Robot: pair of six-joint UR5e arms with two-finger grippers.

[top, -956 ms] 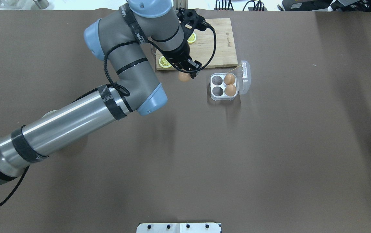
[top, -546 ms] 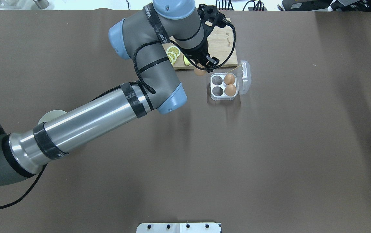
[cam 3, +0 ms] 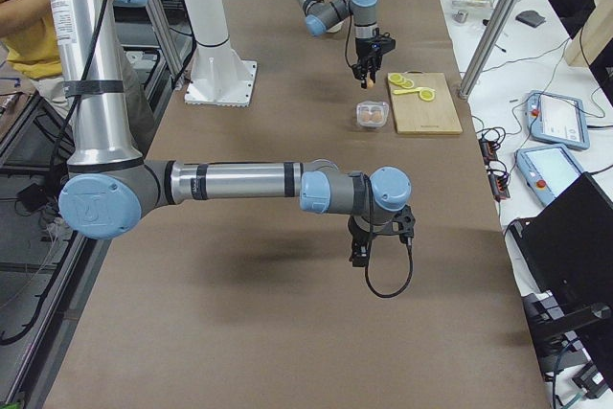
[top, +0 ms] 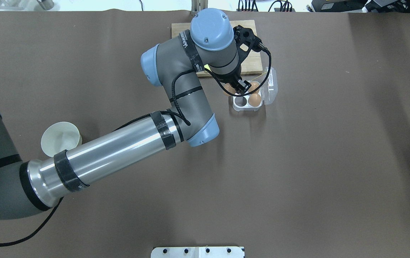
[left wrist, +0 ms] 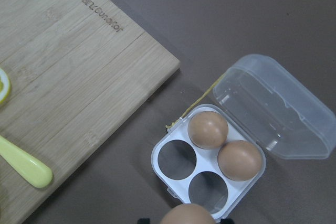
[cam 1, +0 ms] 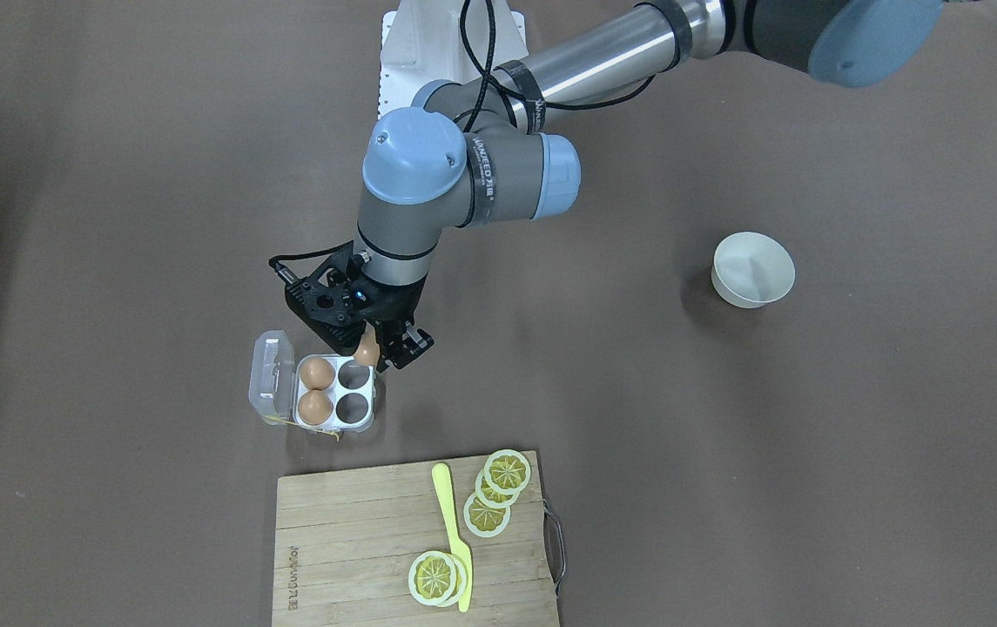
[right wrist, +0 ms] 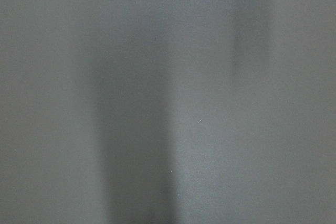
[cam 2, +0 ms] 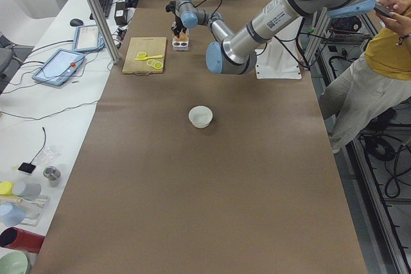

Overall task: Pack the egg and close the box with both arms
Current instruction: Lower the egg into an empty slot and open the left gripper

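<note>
My left gripper (cam 1: 380,350) is shut on a brown egg (cam 1: 366,353) and holds it just above the box's edge nearest the robot. The egg fills the bottom edge of the left wrist view (left wrist: 187,214). The box (cam 1: 362,427) is a white four-cup tray with its clear lid (cam 1: 270,376) open flat. Two brown eggs (cam 1: 317,373) sit in the cups next to the lid; the other two cups (left wrist: 177,159) are empty. My right gripper (cam 3: 362,251) shows only in the exterior right view, low over bare table far from the box; I cannot tell if it is open.
A wooden cutting board (cam 1: 350,540) with lemon slices (cam 1: 498,492) and a yellow knife (cam 1: 450,531) lies just beyond the box. A round white bowl (cam 1: 752,268) stands on the robot's left side. The white pedestal (cam 1: 450,43) is at the robot's base.
My left arm has swung right with the egg, from beside the cutting board's corner to over the box's near edge. The box and its two eggs have not moved.
</note>
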